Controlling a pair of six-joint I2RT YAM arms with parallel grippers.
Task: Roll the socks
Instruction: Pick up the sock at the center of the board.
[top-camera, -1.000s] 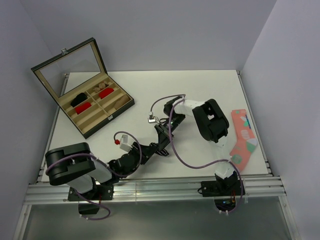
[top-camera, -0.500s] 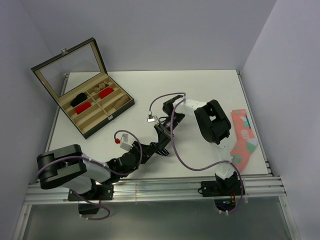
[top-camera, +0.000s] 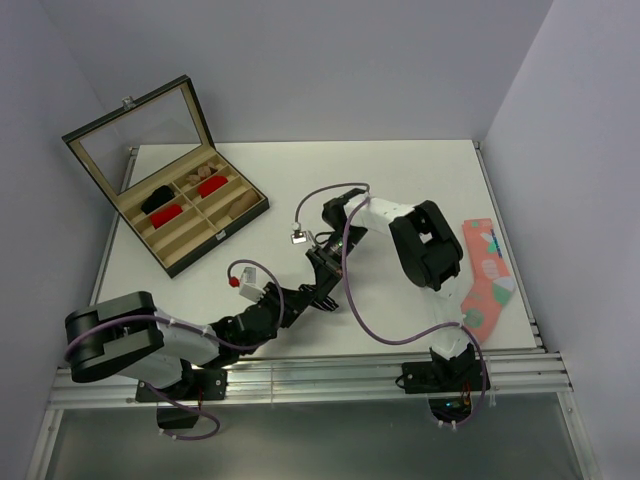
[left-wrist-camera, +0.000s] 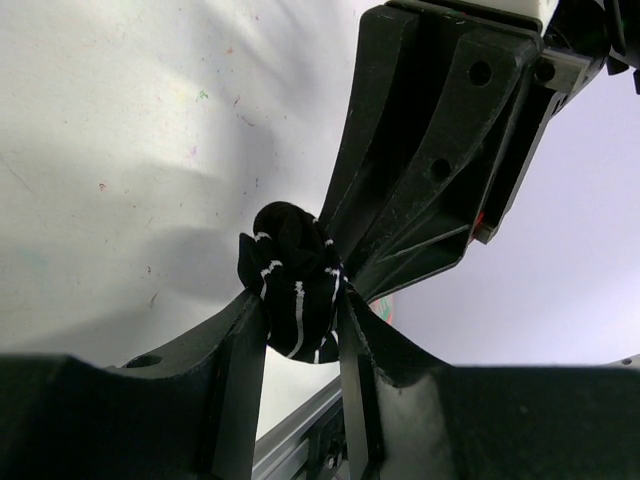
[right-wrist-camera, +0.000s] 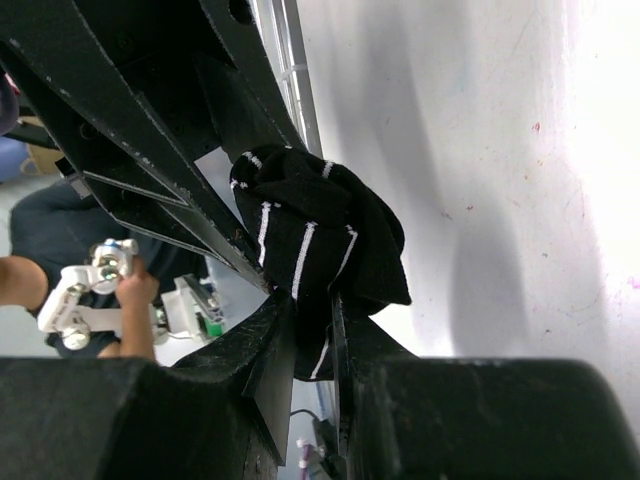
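Left wrist view: left gripper (left-wrist-camera: 300, 315) part open, closing on black striped sock (left-wrist-camera: 293, 285), which is bunched in a wad just above the desk (left-wrist-camera: 120, 150); right gripper (left-wrist-camera: 345, 262) comes in from the other side, touching the same wad. Right wrist view confirms it: right gripper (right-wrist-camera: 310, 325) is clamped on the sock (right-wrist-camera: 325, 225), so both are at one bundle mid-desk, in front of the arm bases. Change over the last second: left arm's shoulder dropped and swung outward, left jaws squeezed in slightly, and the right arm crept a bit toward the box; the meeting point of the grippers barely moved. Judgement: roll on the short sock looks mostly formed, now being tightened or tucked, not released yet. Tan sock not clearly picked out. White desk, faint specks. Open compartment box (top-camera: 190, 215) back left with red bundles (top-camera: 168, 213) inside, coral-pink sock (top-camera: 485, 275) at the right edge, well apart. Plain pale walls (top-camera: 330, 60), metal rail (top-camera: 300, 385) at near edge.
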